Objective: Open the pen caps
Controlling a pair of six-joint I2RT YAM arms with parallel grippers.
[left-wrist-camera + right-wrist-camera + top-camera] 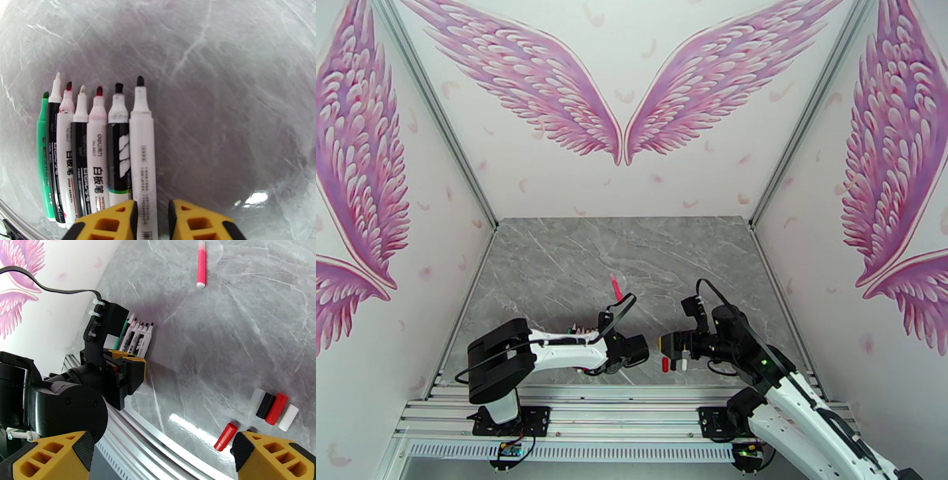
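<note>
Marble table (553, 260), pens (98, 158) (uncapped), caps (276, 409), pink pen (201, 267)

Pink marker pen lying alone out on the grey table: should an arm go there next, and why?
Probably: move the open right gripper toward the pink marker pen. It appears to be capped, whereas the row of marker pens near the left gripper all show bare tips, and at least six short plastic caps lie loose by the right gripper.

Seven pens (98, 158) uncapped, side by side, tips bare. At least six caps (276, 409) lie loose, well apart from them. A pink pen (201, 265) lies alone.
</note>
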